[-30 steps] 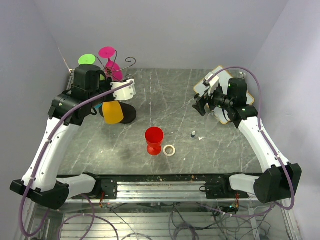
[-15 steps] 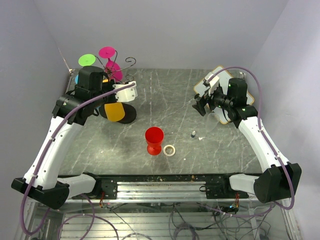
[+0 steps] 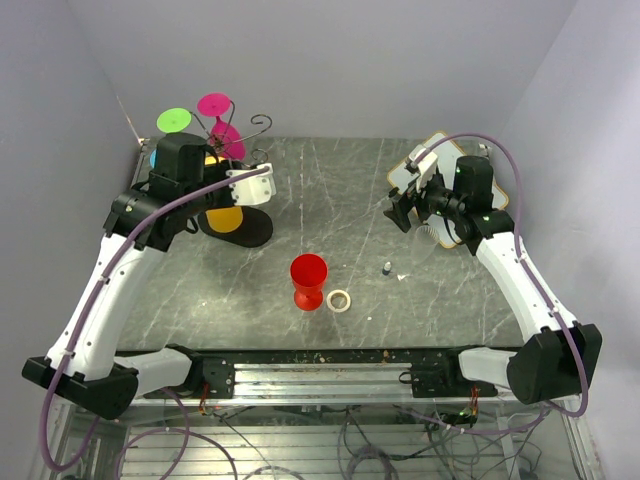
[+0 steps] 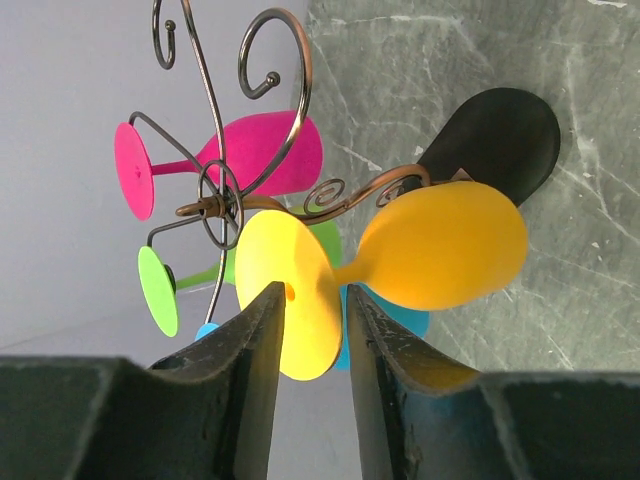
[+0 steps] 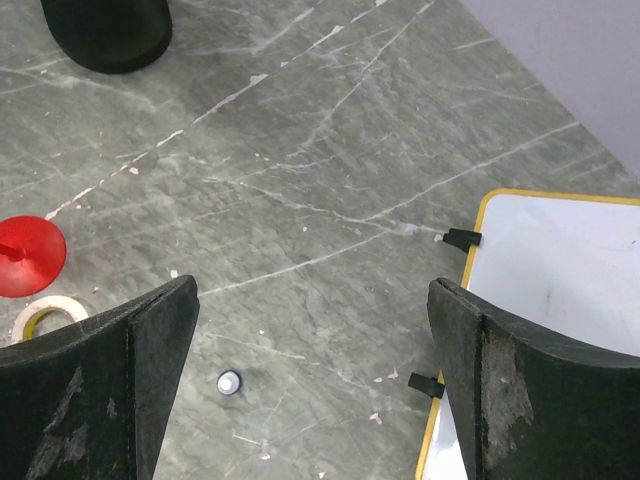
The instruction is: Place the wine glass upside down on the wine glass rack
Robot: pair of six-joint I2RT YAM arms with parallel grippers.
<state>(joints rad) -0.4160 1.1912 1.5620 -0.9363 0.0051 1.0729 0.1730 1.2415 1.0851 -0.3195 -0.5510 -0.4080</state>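
— Where is the yellow wine glass (image 4: 440,245) found?
— It is hung upside down on the rack (image 4: 218,205), at the far left of the tabletop (image 3: 340,200).
— And the end effectors?
— The left end effector (image 4: 315,300) is parted, with the glass's foot flanked by its fingers (image 4: 255,350). The right end effector (image 5: 315,290) is spread wide above the tabletop.

**Around the rack**

The rack (image 3: 258,230) stood at the far left of the table (image 3: 330,190). A hanging glass (image 4: 440,245) hung on it above its base, with more glasses (image 4: 260,150) behind. Right of the rack and nearer, a standing glass (image 3: 309,280) stood on the table, with a tape roll (image 3: 339,300) just right of it. A board (image 5: 560,260) lay farthest right of the rack.
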